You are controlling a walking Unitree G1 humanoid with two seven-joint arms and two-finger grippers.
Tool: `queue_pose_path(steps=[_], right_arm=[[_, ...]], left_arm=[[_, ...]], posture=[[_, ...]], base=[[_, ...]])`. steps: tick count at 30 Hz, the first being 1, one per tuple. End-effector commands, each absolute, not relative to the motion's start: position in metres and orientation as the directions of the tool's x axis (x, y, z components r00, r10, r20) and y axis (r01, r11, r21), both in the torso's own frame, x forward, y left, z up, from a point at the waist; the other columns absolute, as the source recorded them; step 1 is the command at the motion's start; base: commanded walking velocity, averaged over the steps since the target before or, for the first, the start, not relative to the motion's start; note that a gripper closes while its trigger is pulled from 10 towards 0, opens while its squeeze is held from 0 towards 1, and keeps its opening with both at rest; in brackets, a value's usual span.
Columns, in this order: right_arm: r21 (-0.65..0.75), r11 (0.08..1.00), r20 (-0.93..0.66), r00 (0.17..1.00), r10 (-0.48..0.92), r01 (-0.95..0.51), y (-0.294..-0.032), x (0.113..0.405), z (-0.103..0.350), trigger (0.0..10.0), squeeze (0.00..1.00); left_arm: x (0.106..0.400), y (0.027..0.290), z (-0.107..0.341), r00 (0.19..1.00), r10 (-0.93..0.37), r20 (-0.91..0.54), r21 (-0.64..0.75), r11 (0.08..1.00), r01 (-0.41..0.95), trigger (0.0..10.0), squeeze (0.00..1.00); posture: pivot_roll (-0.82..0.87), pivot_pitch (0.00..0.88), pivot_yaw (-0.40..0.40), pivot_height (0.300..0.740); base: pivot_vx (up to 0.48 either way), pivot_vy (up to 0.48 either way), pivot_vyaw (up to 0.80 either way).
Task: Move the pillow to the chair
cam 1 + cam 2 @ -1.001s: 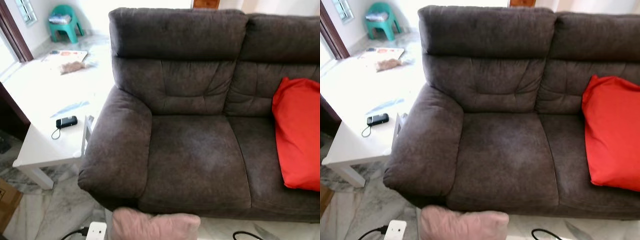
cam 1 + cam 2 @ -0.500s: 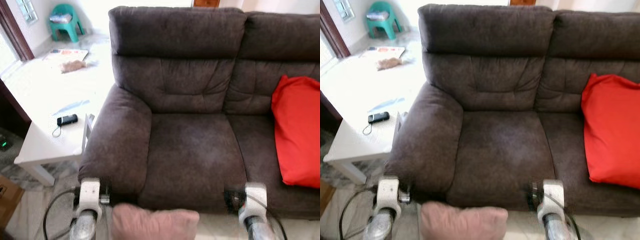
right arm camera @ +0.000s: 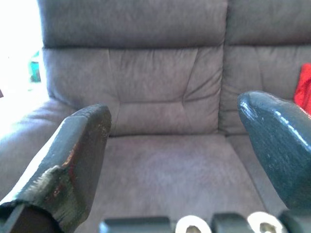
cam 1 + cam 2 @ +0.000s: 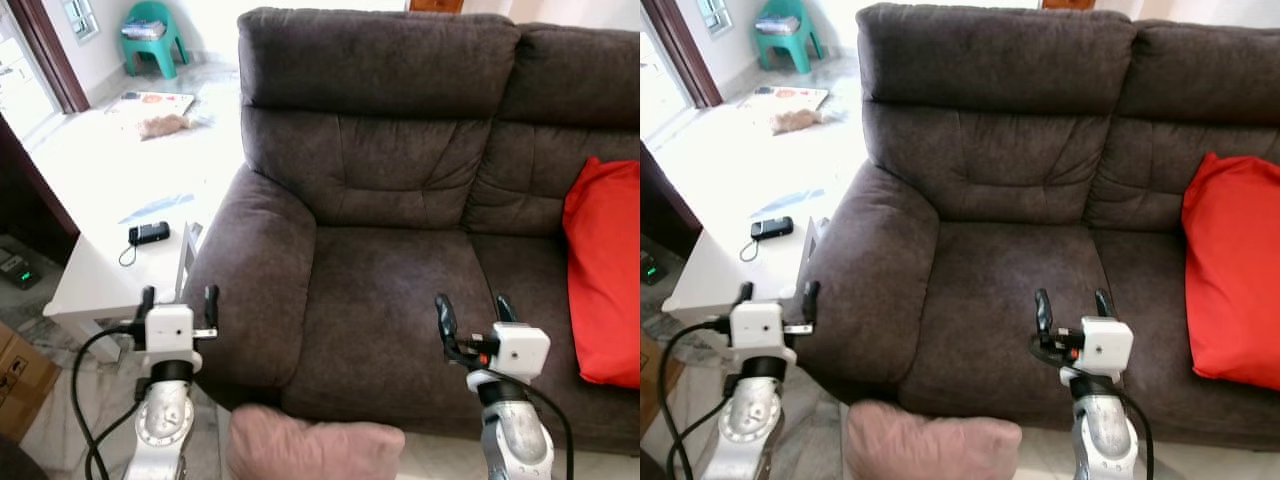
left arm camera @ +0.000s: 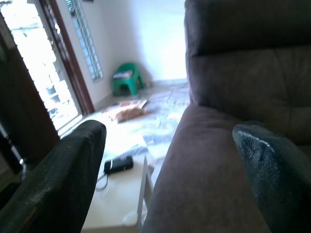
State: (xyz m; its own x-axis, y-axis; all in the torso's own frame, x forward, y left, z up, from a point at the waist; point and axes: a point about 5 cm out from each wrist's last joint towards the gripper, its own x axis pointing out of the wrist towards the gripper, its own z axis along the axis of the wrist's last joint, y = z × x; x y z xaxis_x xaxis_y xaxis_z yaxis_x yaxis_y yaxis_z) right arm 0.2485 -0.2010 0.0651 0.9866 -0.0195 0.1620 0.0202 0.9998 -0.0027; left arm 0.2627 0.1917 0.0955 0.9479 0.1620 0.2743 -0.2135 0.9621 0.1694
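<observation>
While 2 claws gape, soft pink pillow (image 4: 315,452) fronts plush brown sofa (image 4: 390,200)

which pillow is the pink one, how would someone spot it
Start at the dark brown sofa; its seat holds a red pillow at the right end. The pink pillow is not on the seat but low at the sofa's front edge, nearest the camera, dusty pale pink rather than bright red.
</observation>
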Motion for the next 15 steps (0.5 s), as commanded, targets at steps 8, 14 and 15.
queue_pose_path(steps=[8,14,15], right_arm=[[0.007,1.0,0.188,0.982,-0.003,0.001,-0.197,0.263,0.085,10.0,0.0],[0.009,1.0,0.182,0.983,-0.003,0.002,-0.196,0.266,0.089,10.0,0.0],[0.007,1.0,0.178,0.984,-0.007,0.006,-0.198,0.267,0.088,10.0,0.0]], left_arm=[[0.262,0.186,0.101,0.954,0.159,0.253,0.17,0.964,-0.206,10.0,0.0],[0.262,0.19,0.103,0.957,0.169,0.235,0.165,0.963,-0.211,10.0,0.0],[0.262,0.191,0.102,0.958,0.172,0.228,0.161,0.964,-0.211,10.0,0.0]], posture=[[0.01,0.0,-0.009,0.74],[0.01,0.0,-0.007,0.74],[0.0,0.0,-0.007,0.74]], base=[[0.0,0.0,0.0],[0.0,0.0,0.0],[0.0,0.0,0.0]])
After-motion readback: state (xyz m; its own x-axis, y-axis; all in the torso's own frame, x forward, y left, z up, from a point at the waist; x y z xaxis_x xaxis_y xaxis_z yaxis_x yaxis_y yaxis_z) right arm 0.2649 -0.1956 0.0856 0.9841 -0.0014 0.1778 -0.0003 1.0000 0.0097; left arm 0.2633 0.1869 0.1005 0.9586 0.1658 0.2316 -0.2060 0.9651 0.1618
